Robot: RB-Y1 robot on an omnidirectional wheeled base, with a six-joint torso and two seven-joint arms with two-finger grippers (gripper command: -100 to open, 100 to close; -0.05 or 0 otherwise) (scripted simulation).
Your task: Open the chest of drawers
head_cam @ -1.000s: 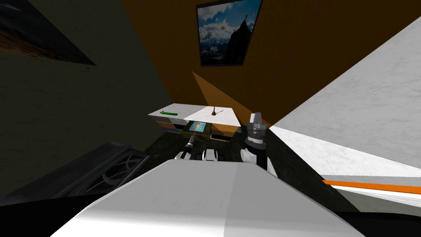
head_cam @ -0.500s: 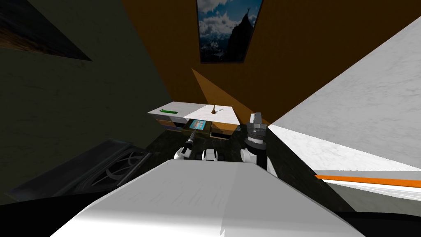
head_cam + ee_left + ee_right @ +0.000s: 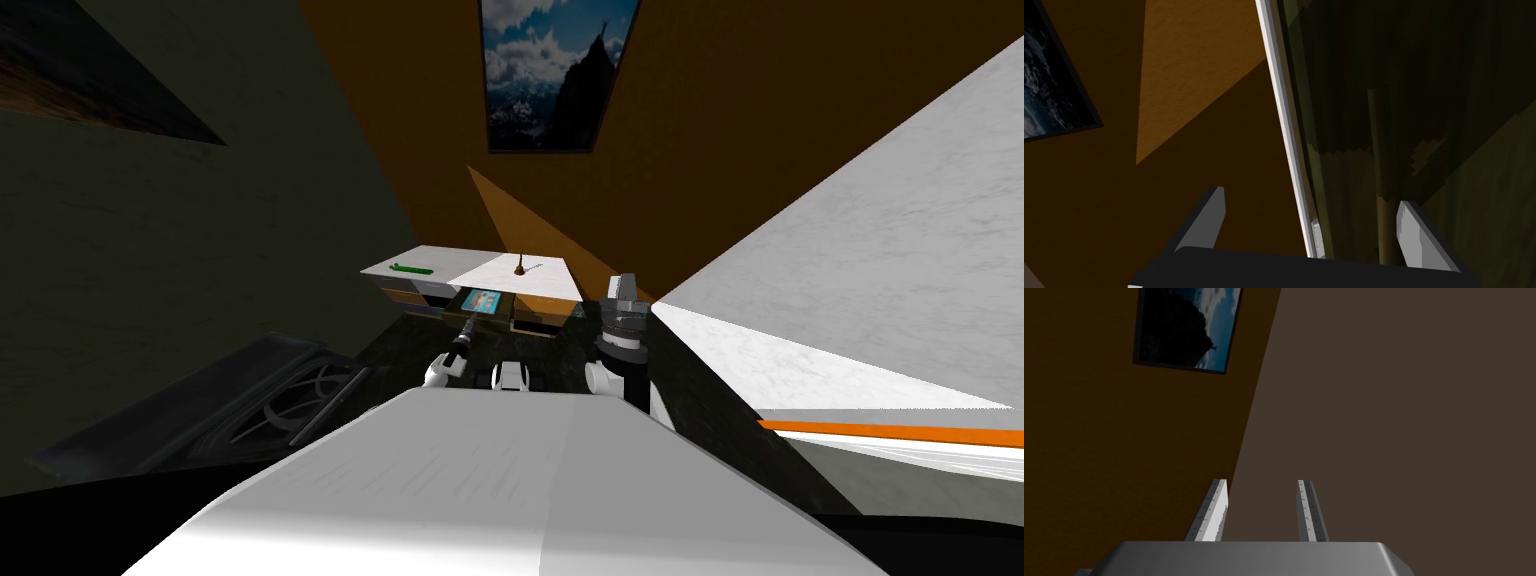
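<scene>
orange wall [image 3: 700, 150]: seen at the far end of the room, part lit, part in shadow
framed picture [image 3: 555, 70]: mountain and clouds, hung on the orange wall above the chest
chest of drawers [image 3: 550, 285]: low, white top, set against the orange wall, straight ahead of the robot; fronts shown in orange and dark
middle drawer [image 3: 455, 306]: pulled out from the chest front, inside exposed from above
blue flat item [image 3: 482, 302]: lying inside the pulled-out drawer; kind cannot be told
left arm [image 3: 458, 352]: stretched forward and low, its dark tip seen at the front of the pulled-out drawer
left gripper [image 3: 1310, 197]: jaws spread wide, nothing clamped; a thin white edge [image 3: 1284, 130] is seen running between them, with a dark olive surface [image 3: 1399, 100] on one side and the orange wall on the other
right gripper [image 3: 1261, 481]: raised upright to the right of the chest, well apart from it; jaws held with a narrow gap, nothing between them
green object [image 3: 410, 269]: long and thin, lying on the left part of the chest top
small brown object [image 3: 520, 268]: standing near the middle of the chest top, thin stem pointing up
</scene>
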